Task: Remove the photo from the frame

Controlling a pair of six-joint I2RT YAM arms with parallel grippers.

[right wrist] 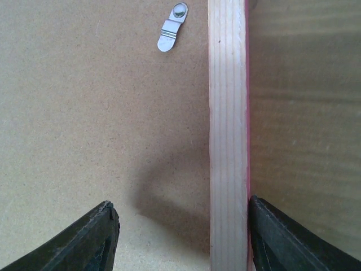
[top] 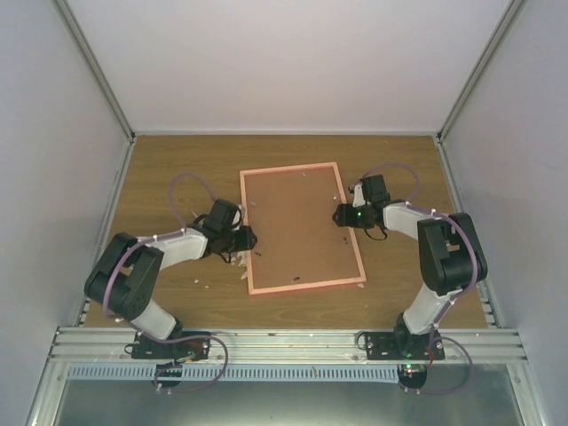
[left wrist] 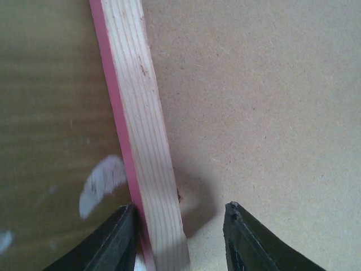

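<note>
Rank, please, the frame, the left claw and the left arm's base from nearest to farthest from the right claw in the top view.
1. The frame: its right edge lies right at the right claw.
2. The left claw: across the frame, at its left edge.
3. The left arm's base: near-left corner, at the bottom of the view.

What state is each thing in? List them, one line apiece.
frame: lying face down on the table, back side up.
backing board: seated inside the frame, not lifted.
photo: not visible, so cannot tell.
metal clip: flat on the backing board, not overlapping the rail.
left claw: open, straddling the frame's left rail.
right claw: open, straddling the frame's right rail.
</note>
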